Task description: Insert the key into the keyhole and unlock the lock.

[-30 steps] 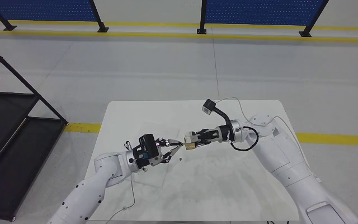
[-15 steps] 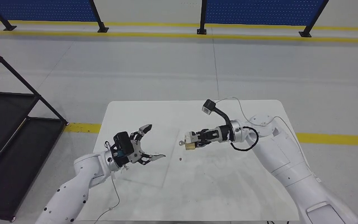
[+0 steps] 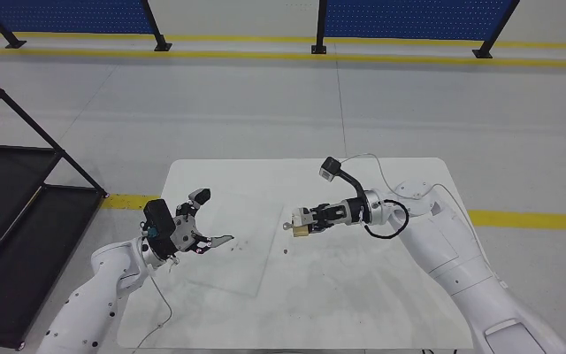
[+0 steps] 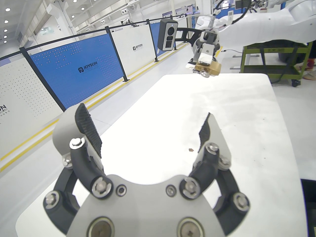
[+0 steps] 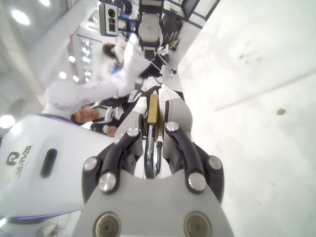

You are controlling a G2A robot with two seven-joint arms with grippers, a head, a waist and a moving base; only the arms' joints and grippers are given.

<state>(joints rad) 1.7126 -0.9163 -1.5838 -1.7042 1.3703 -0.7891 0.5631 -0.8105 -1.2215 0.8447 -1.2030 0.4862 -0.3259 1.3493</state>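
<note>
Over the left part of the white table point(image 3: 354, 301), the left gripper point(image 3: 215, 215), fingers spread wide, pointed toward the table's middle. Well apart from it, above the middle, the right gripper point(image 3: 309, 217) clamped on a brass lock point(image 3: 302, 231), with a thin pale piece, seemingly the key point(image 3: 286, 226), jutting from the lock's end toward the left arm. Near the lock, on the tabletop, a small dark speck point(image 3: 285, 252); on the floor beside the table a black rack point(image 3: 35, 221) and a yellow line point(image 3: 513, 217), with blue barriers point(image 3: 407, 18) at the far side.
</note>
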